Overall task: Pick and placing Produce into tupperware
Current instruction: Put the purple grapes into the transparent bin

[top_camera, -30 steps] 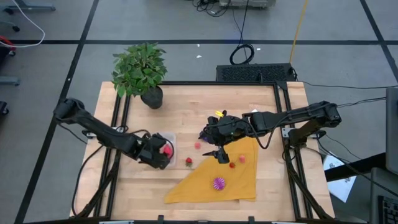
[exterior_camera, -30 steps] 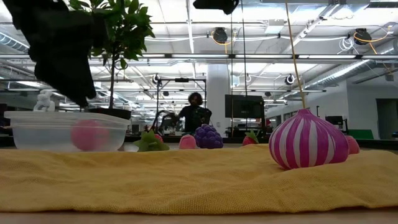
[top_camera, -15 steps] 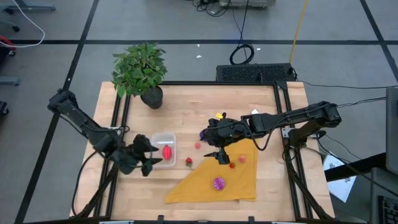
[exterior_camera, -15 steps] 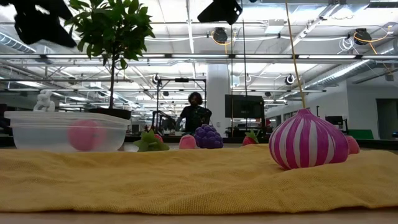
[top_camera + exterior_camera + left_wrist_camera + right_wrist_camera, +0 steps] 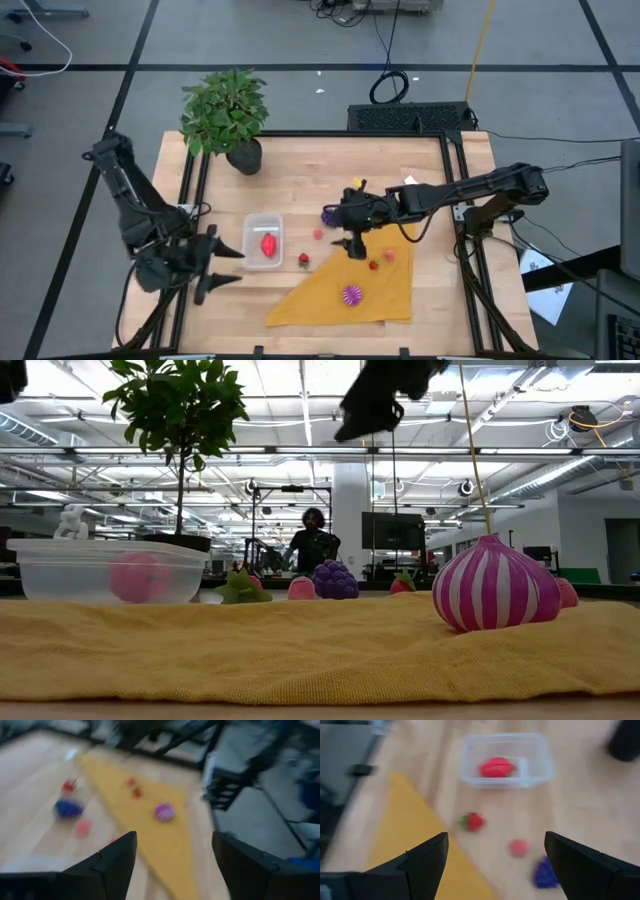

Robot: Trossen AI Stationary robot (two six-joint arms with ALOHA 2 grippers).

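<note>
The clear tupperware stands on the wooden table with a red produce piece lying in it, also seen in the right wrist view. My left gripper hovers open and empty left of the box, at the table's left edge. My right gripper hangs open and empty above the yellow cloth's slanting left edge. A strawberry, a pink piece and purple grapes lie on the wood. Two small red pieces and a magenta striped ball rest on the cloth.
A leafy potted plant stands at the table's far left corner. The yellow triangular cloth covers the near right part of the table. Black frame rails run along the table's left and right sides. A person stands in the room beyond.
My left gripper has drawn back from over the tupperware toward the table's left and near edges, rising and swinging round as it went; the red piece stays in the box. My right gripper has sunk a little over the cloth's slanting left edge.
</note>
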